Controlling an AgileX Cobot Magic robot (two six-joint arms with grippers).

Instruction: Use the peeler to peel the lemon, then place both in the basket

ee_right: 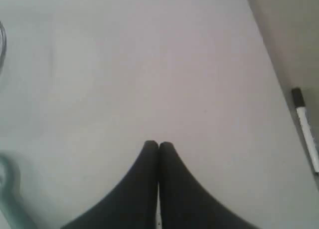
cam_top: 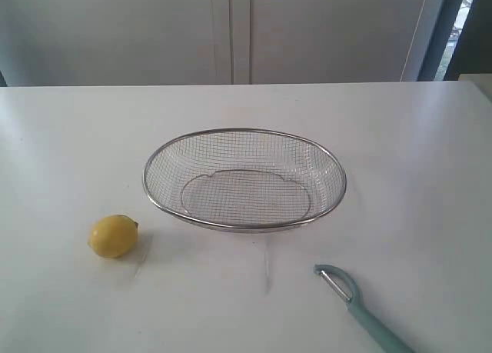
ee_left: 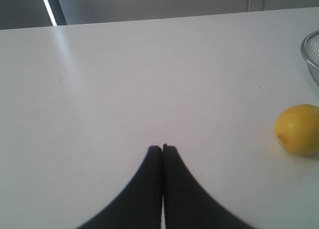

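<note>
Peeler (cam_top: 360, 311) and lemon (cam_top: 113, 236) lie outside basket (cam_top: 244, 227); blurred stick (ee_right: 305, 129), perhaps a marker.

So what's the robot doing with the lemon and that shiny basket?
Nothing is being handled yet. The lemon sits on the white table to the left of the wire basket, and the peeler lies nearer the front on the right. The basket holds nothing. The left gripper and the right gripper are both shut with nothing in them. The peeling has not started.
</note>
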